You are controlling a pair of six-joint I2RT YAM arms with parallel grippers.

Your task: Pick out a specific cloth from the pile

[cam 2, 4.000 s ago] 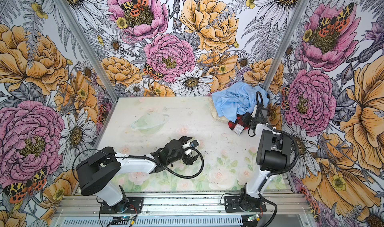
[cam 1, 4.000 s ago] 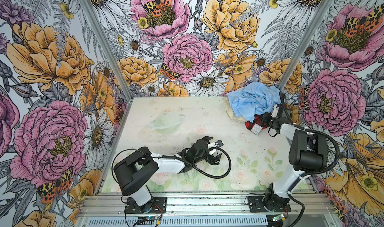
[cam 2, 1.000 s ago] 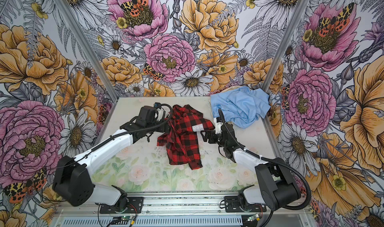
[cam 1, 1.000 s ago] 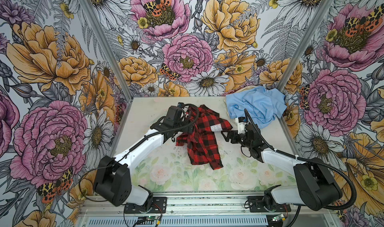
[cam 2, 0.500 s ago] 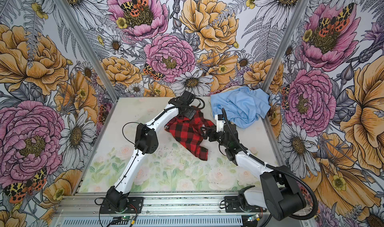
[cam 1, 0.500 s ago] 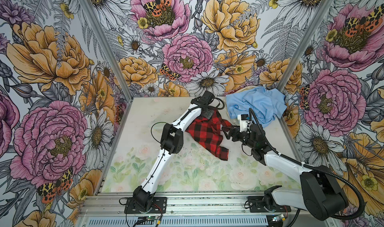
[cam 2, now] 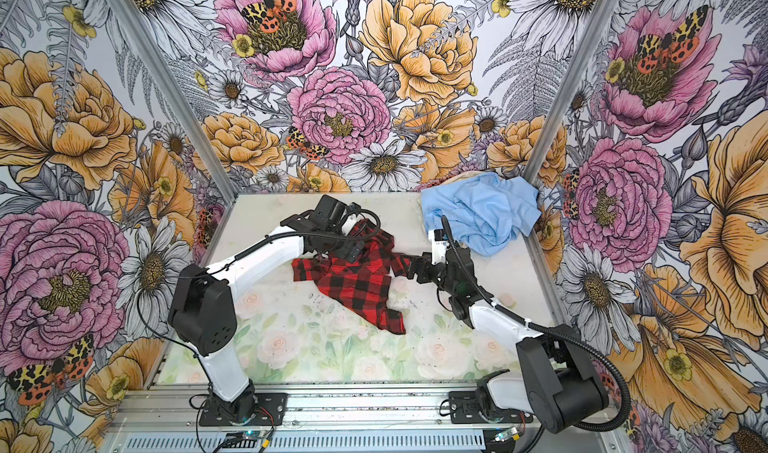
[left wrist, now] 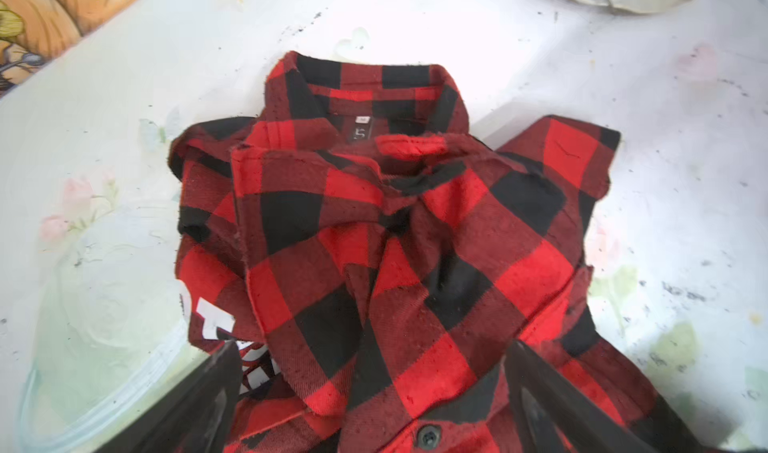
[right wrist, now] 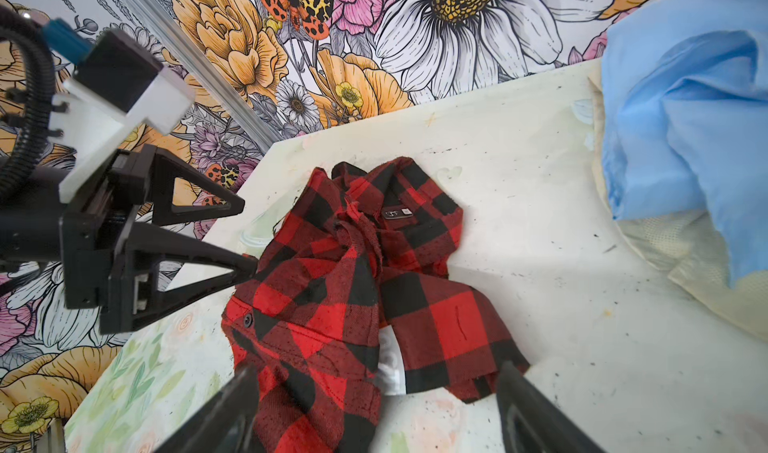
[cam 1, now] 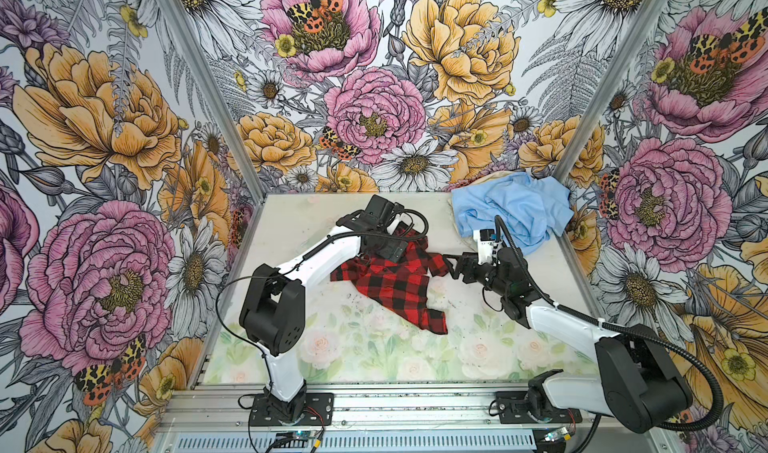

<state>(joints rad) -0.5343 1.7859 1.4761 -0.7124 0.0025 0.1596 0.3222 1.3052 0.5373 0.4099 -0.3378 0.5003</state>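
Red-and-black plaid, the cloth (cam 1: 390,282) lies crumpled on the bench (cam 1: 291,222) around the middle. It is apart from the pile (cam 1: 511,212) in the far right corner, where a light-blue cloth (right wrist: 673,118) covers a cream cloth (right wrist: 698,272). The left tool (right wrist: 248,235) hangs over the cloth's far left part, fingers spread and pinching nothing, with one fingertip at the plaid's edge. The right tool (cam 1: 452,266) points at the cloth's right edge, likewise spread wide and empty. A small label (right wrist: 397,213) shows at the collar.
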